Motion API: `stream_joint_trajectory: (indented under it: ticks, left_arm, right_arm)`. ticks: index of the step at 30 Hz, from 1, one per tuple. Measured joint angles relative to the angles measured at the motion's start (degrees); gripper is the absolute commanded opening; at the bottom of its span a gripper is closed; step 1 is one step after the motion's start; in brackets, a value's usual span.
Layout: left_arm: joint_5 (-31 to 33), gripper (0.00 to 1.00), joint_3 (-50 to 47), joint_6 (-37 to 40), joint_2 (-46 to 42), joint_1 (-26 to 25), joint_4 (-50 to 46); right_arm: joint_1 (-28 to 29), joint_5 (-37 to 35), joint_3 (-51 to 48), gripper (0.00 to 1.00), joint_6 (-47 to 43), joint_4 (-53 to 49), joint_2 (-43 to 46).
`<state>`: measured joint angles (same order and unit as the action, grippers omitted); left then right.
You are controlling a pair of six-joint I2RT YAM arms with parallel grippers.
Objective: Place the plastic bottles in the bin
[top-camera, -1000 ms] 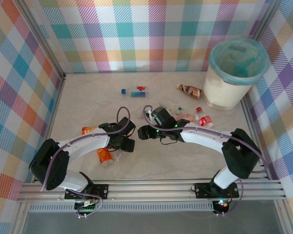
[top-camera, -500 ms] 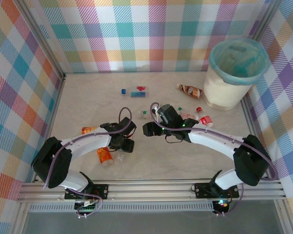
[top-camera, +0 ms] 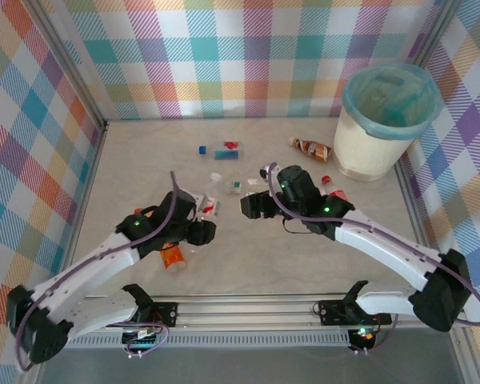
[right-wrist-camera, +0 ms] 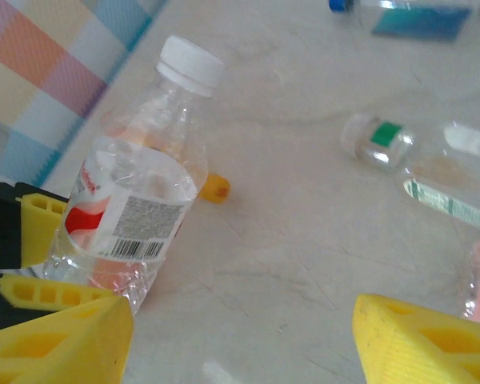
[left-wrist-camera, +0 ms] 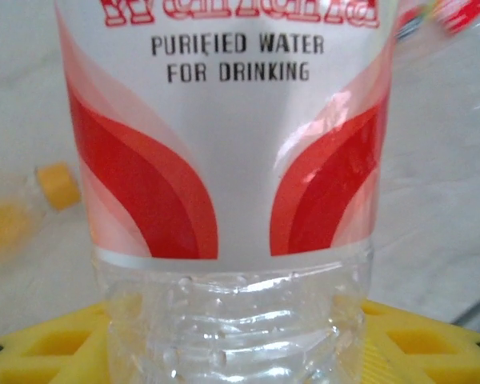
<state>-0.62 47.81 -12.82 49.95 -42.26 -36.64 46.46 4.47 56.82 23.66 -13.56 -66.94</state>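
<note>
- The left jaws clamp the clear bottle (left-wrist-camera: 232,160) low down; it looks light, thin and squashy.
- The right jaws stand apart, empty.

The pale, marbled table (top-camera: 144,160) carries the cream-white bin (top-camera: 368,152) at its far right corner, and a brown bottle (top-camera: 312,147) lies just beside the bin's left side. A blue-labelled bottle (top-camera: 226,150) lies toward the far middle, a small green-labelled bottle (top-camera: 237,186) nearer the centre, and an orange bottle (top-camera: 172,256) near the front left. Below the bin lie what look like one or two red-capped bottles (top-camera: 334,194), partly hidden.
</note>
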Motion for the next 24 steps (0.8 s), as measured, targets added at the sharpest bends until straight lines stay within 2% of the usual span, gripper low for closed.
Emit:
stream_joint_trajectory:
  ticks: [6,13,24]
  left_arm:
    - [-3.19,0.58,-0.04,3.3,-8.79,-0.85,2.86]
    - [-9.31,0.59,-0.04,5.7,-10.82,-1.49,4.07]
    - [-14.67,0.59,-0.04,7.34,-10.4,-1.68,4.02]
  right_arm:
    - [0.0,7.15,0.0,0.84,1.64,8.07,2.27]
    - [0.0,17.07,2.99,0.86,4.15,13.99,-0.44]
    - [0.0,20.79,5.18,0.63,4.61,16.15,-3.91]
